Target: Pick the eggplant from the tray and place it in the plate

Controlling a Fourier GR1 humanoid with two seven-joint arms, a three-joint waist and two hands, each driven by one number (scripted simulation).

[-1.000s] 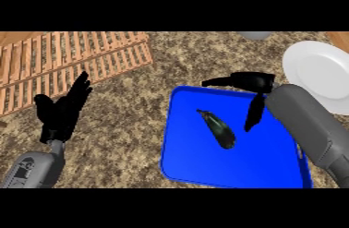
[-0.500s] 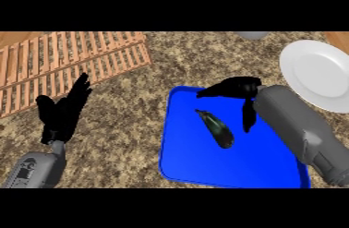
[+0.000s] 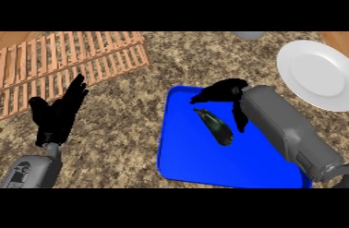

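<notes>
Right hand (image 3: pixel 224 90) hovers over the eggplant (image 3: pixel 214 126), its palm half hidden.

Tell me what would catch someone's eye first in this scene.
The blue tray at centre right stands out most, with the dark eggplant lying on it. The right robot hand hangs just above the eggplant, fingers spread around it without closing on it. A white plate sits at the right edge, and a wooden rack fills the upper left.
</notes>
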